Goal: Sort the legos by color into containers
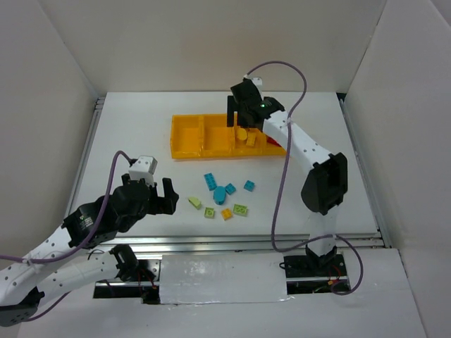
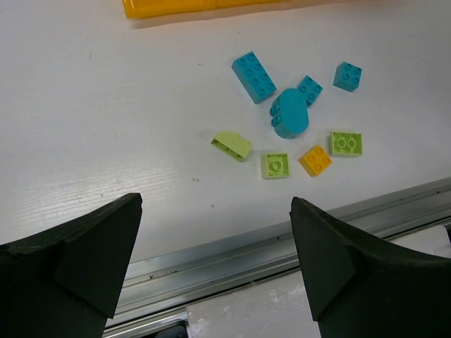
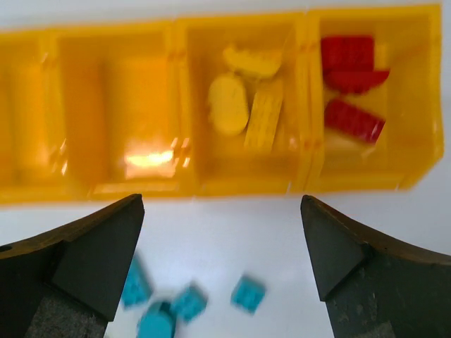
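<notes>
left gripper (image 1: 153, 189) empty, jaws wide. loose legos (image 1: 224, 198) lie near, to its right, on near side of tray (image 1: 187, 137). right gripper (image 1: 239, 116) also wide, empty, up over tray, farther off. left arm nearer.

The white table (image 1: 141, 151) sat boxed in. A white back wall (image 1: 211, 42) rose behind the table, and white side panels (image 1: 42, 105) stood at its left and right. A metal rail (image 1: 246, 241) ran along the table's near edge, and nearer than the table lay a glossy pale sheet (image 1: 222, 278).
</notes>
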Robot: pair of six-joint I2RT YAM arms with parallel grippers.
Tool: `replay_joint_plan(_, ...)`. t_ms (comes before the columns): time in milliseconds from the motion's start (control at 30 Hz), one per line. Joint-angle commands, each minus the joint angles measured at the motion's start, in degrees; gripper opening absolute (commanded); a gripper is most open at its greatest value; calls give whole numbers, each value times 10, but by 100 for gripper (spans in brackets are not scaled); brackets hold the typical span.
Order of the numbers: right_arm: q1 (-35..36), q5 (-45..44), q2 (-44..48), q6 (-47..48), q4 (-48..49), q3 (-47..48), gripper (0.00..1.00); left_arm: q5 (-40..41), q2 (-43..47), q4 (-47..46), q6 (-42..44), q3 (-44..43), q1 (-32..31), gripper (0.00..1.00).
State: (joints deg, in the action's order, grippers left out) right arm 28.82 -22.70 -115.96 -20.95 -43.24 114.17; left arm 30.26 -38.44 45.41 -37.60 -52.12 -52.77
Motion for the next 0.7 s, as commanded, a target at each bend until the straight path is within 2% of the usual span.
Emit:
replay_joint_plan(0, 77, -29, 128, -59, -12, -105, 100, 20, 8, -6, -3, 0, -3, 100)
replay_joint_plan(33, 113, -31, 167, -78, -4, -176, 100, 25, 8, -3, -4, 0, -3, 100)
replay_joint_plan(133, 189, -28, 230, -139, 35, -304, 100, 30, 9, 1, -9, -1, -4, 100)
replay_joint_plan(233, 252, 29, 255, -123, 62, -374, 100, 32, 8, 3, -11, -2, -4, 100)
replay_joint_plan(333, 289, 19, 247, -131, 31, -389, 98, 36, 10, 4, -13, -3, -4, 100)
replay_joint_plan(433, 320, 13, 246, -160, 30, -419, 93, 40, 17, 6, -17, -3, -4, 100)
replay_joint_plan(567, 343, 26, 244, -172, 57, -458, 76, 42, 31, 6, -19, 0, -4, 99)
replay_joint_plan(667, 345, 53, 233, -152, 84, -474, 71, 38, 33, 2, -18, 1, -4, 99)
